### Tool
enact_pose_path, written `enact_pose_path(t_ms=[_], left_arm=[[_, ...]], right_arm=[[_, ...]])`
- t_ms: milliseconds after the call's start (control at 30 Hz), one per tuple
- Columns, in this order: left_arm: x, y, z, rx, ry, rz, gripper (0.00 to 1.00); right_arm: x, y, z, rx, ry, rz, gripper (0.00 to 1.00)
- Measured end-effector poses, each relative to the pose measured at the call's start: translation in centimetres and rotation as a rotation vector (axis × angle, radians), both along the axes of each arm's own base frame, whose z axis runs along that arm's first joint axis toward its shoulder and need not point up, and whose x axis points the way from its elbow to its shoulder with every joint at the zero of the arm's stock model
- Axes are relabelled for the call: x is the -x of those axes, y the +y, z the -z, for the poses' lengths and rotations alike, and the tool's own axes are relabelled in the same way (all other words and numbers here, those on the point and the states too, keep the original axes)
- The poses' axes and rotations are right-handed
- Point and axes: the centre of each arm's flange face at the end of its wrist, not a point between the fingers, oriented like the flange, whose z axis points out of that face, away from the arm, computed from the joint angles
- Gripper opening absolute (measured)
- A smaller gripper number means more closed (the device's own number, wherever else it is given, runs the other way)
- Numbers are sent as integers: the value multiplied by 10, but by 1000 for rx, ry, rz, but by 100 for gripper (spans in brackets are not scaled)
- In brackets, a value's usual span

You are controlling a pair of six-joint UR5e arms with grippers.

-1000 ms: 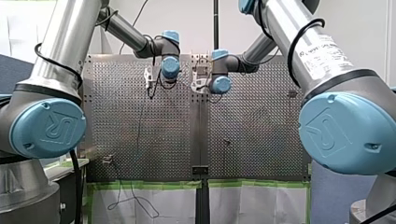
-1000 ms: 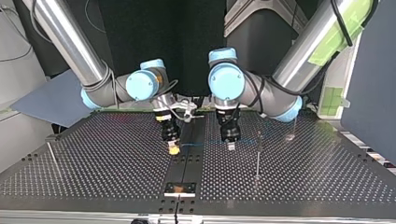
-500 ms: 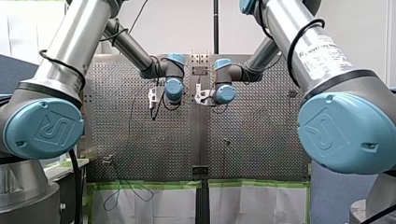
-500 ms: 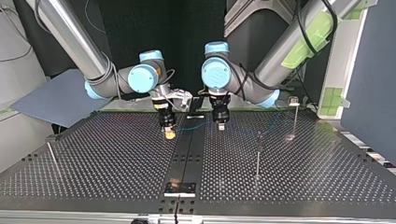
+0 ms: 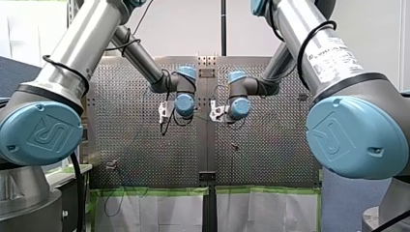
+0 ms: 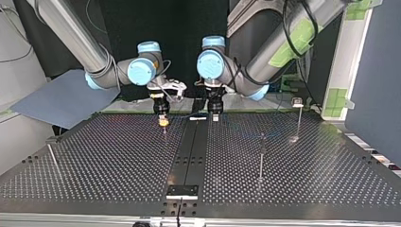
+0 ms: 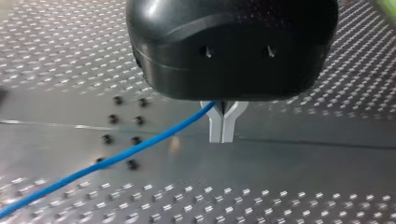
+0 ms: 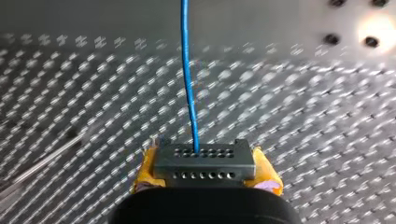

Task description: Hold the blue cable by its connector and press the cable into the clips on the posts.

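Connector [image 8: 204, 162], one, clenched in right hand [image 8: 205, 173]; left hand [image 7: 223, 127] pinches one blue cable [image 7: 135, 147].

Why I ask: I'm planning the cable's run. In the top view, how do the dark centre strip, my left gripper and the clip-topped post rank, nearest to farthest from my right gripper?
1. The dark centre strip, just beside my right gripper, toward the view's right.
2. My left gripper, across that strip.
3. The clip-topped post, far out at the view's right.

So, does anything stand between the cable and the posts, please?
Nothing visible does: the cable, in my left tool, its connector in my right tool, has only bare table between it and the nearest post.
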Motion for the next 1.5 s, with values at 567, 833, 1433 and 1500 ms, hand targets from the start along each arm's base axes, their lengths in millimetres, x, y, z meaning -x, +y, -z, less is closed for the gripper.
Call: enact_pose_path(t_ms=[567,833,1433,1500], left_arm=[[33,-36,48,9,7,77,1],[45,-53,55,29,-16,113,1],[56,-73,134,15,20,154,1],[58,-75,142,10,22,150,1]], right_arm=[[47,11,7,19,-23,73,0],[69,13,28,-7,-81,103,0],[119,33,121,-81,-37,152,0],[127,36,136,-94,-20,156,0]])
